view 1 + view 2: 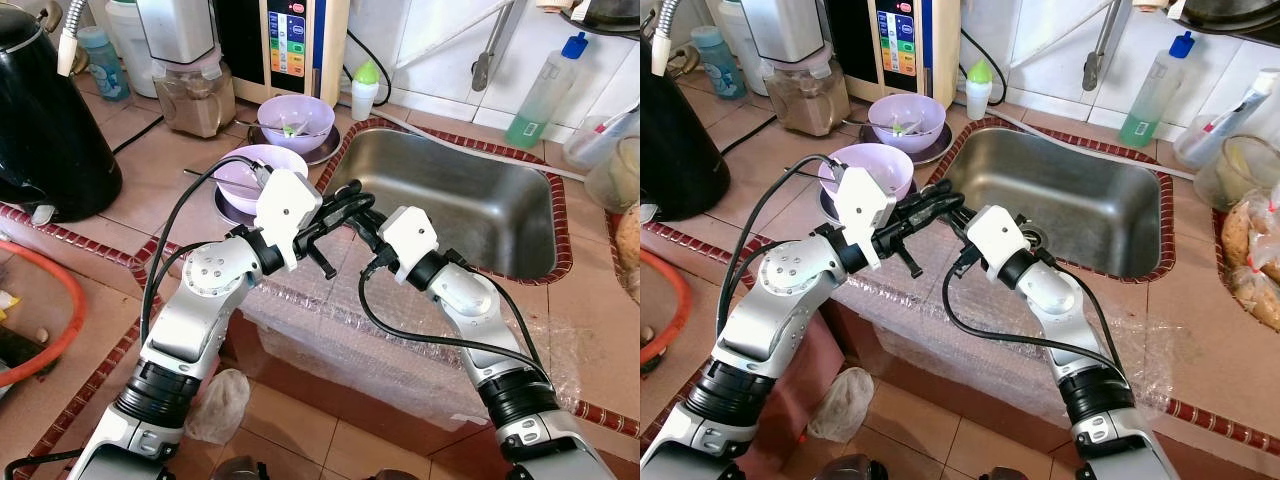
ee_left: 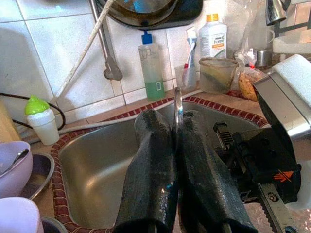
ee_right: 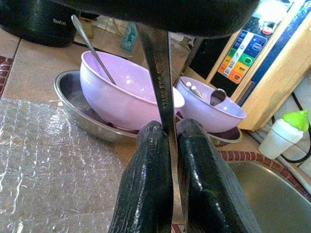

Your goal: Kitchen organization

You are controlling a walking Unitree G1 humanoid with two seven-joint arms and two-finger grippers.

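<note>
Together, both grippers meet over the sink's (image 1: 520, 262) near-left rim. Left gripper (image 1: 345, 207) is clenched on a stainless utensil handle (image 3: 163, 92); right gripper (image 1: 362, 232) pinches that handle too. Two purple bowls (image 1: 258, 172) sit just left of the sink.

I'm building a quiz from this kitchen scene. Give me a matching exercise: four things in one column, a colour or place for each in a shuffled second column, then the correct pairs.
Things:
1. steel utensil handle
2. nearer bowl
3. soap bottle
4. kettle

Colour or place:
A. black, far left on the counter
B. pinched between the fingers of both grippers, at the sink's front edge
C. green liquid, behind the sink
D. purple, with a spoon in it

Pairs: 1-B, 2-D, 3-C, 4-A
</note>
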